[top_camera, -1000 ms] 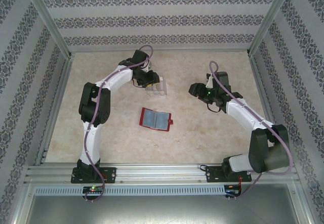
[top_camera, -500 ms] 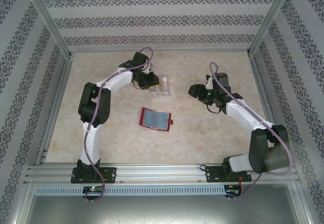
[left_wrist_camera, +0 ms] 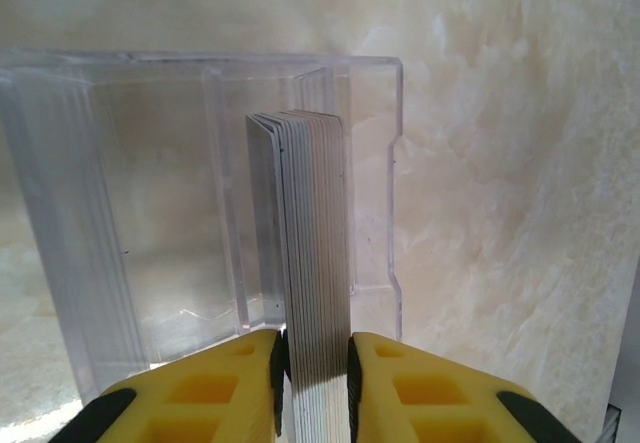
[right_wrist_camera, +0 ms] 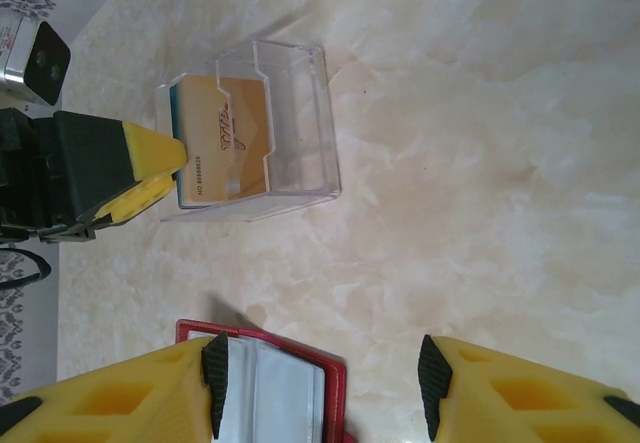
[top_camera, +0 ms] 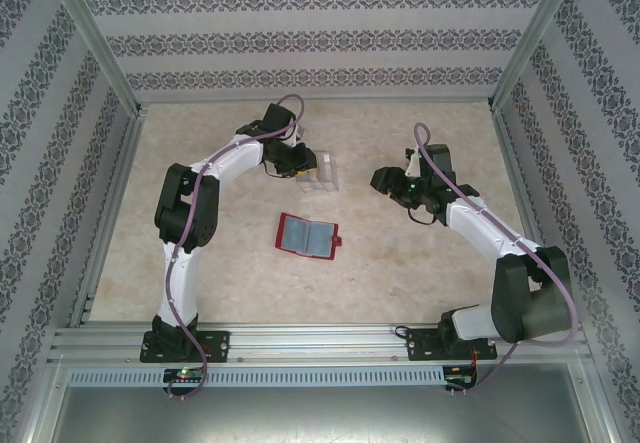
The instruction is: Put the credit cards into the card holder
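The left gripper (top_camera: 297,161) has just closed on the stack of credit cards (left_wrist_camera: 315,263). In the left wrist view its 2 yellow fingers (left_wrist_camera: 400,373) press the near end of the stack from both sides, with the cards edge-on and still standing inside the clear case (left_wrist_camera: 150,213). The right wrist view shows the same grip from the side, with a tan card (right_wrist_camera: 225,138) facing out and a blue edge behind it. For the task this looks like the pick being secured. The cards have not left the case, so the lift and the carry to the card holder (top_camera: 307,235) are still to come. The holder lies open on the table (top_camera: 420,263), near of the case and well apart from it, with its grey-blue pockets facing up. The right gripper (top_camera: 385,178) hangs to the right of the case with its jaws apart and nothing between them, and the holder's far edge shows below it in its own view. Compared with 1 second ago, the case has shifted a little to the right under the left gripper's push. The right gripper has edged slightly left, and the holder has not moved.
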Tool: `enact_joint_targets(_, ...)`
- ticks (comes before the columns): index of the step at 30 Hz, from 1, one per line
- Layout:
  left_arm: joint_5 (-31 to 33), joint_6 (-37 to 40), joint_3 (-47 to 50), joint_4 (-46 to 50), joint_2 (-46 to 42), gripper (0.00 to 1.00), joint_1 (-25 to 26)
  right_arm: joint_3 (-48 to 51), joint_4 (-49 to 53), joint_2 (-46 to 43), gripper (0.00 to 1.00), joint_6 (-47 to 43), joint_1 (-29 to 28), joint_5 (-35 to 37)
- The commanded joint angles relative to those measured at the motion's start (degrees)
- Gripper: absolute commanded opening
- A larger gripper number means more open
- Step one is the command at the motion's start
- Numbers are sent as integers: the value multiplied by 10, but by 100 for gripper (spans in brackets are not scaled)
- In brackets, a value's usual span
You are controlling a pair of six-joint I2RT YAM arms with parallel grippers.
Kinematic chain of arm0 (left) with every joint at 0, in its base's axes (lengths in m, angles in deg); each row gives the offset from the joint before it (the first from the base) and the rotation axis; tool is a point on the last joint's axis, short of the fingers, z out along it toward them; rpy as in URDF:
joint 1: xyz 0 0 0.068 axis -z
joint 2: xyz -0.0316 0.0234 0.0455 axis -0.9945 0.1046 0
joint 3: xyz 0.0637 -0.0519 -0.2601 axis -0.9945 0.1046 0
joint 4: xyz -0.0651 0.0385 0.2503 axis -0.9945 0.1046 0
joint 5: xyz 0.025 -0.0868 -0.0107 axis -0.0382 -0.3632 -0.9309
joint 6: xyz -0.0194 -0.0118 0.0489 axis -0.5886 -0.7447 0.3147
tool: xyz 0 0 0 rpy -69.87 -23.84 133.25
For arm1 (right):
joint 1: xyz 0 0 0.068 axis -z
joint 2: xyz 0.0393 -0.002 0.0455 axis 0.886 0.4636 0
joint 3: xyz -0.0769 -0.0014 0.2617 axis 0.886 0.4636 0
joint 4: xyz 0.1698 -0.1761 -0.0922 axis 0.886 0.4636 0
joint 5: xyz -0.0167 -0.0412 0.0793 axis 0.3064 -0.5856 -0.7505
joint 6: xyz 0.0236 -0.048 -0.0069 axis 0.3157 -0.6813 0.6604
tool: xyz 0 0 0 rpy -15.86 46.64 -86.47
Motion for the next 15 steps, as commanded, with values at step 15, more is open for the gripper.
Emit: enact_joint_targets(15, -20, 2, -58, 17, -5, 33, 4, 11, -18, 3, 55, 1, 11, -15)
